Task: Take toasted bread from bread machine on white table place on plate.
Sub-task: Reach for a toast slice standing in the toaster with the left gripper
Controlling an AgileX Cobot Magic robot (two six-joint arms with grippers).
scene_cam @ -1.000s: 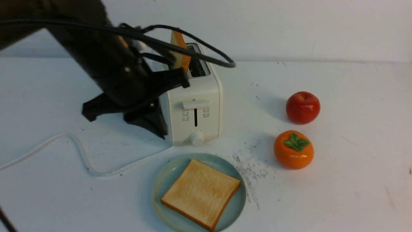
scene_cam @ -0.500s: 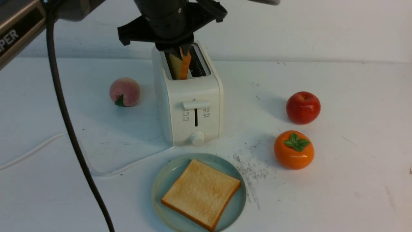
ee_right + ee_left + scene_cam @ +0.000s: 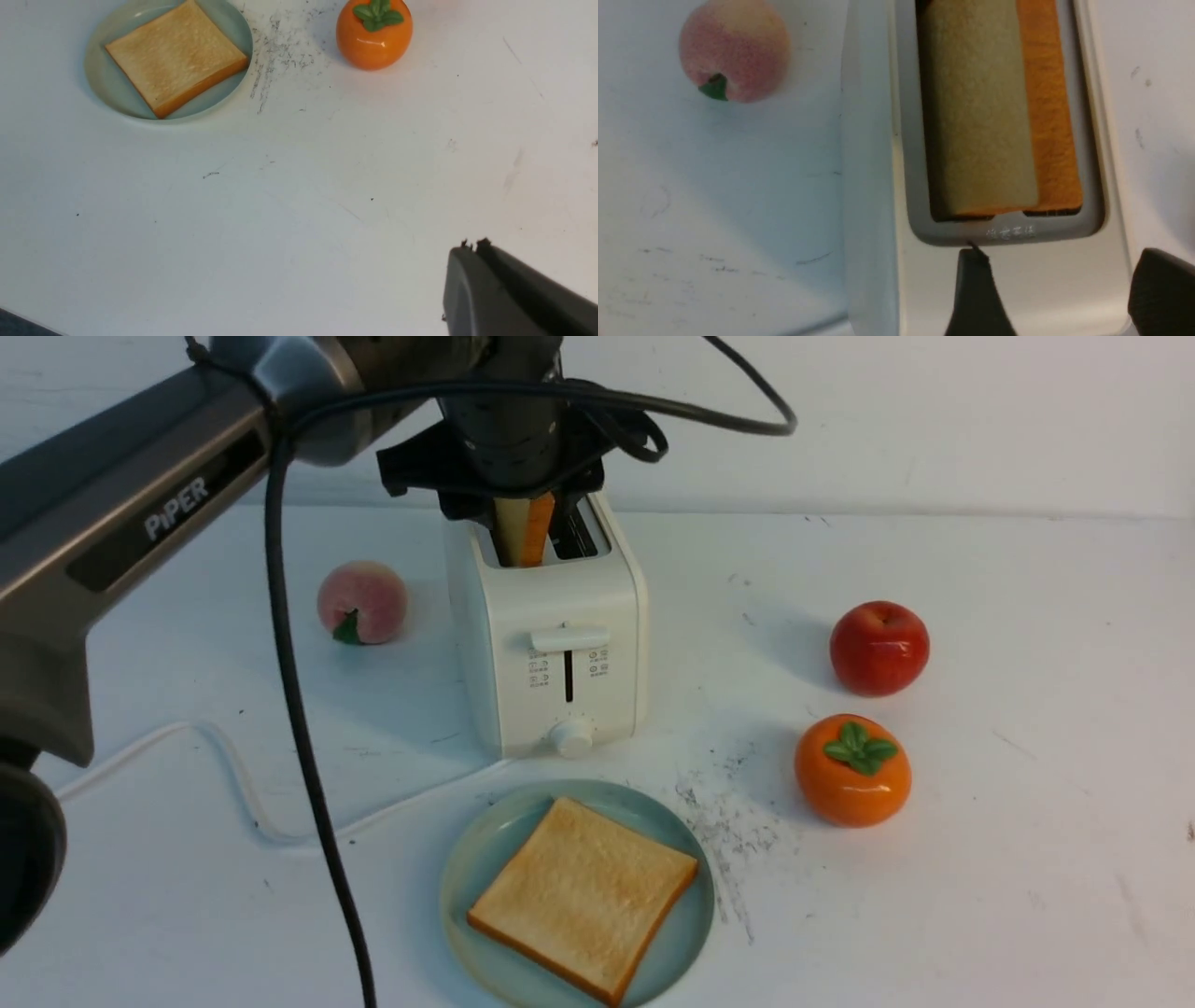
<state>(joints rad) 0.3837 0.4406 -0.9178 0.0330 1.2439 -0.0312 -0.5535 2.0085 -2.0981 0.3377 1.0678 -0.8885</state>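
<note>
Toasted bread [image 3: 526, 530] stands in the bread machine's [image 3: 560, 653] left slot, crust edge above the rim. My left gripper [image 3: 1062, 261] hangs over it, jaws wide, gripping nothing. Second slice [image 3: 583, 896] lies on the plate [image 3: 462, 868], nearer me.

Readable text, one item: "PiPER", white letters on the dark panel of the left arm [image 3: 177, 509], front view, running slanted along the arm link.

Bread machine [image 3: 560, 644], toward the table's far edge, front face: two small blocks of grey printed icons [image 3: 539, 669], one on each side of the vertical lever slot, just under the lever. They are too small to read; can't tell if any are digits.

Left wrist view: short row of embossed characters [image 3: 1011, 232] on the grey slot frame [image 3: 906, 140], at the frame's end by the fingertips. Blurred, not legible.
</note>
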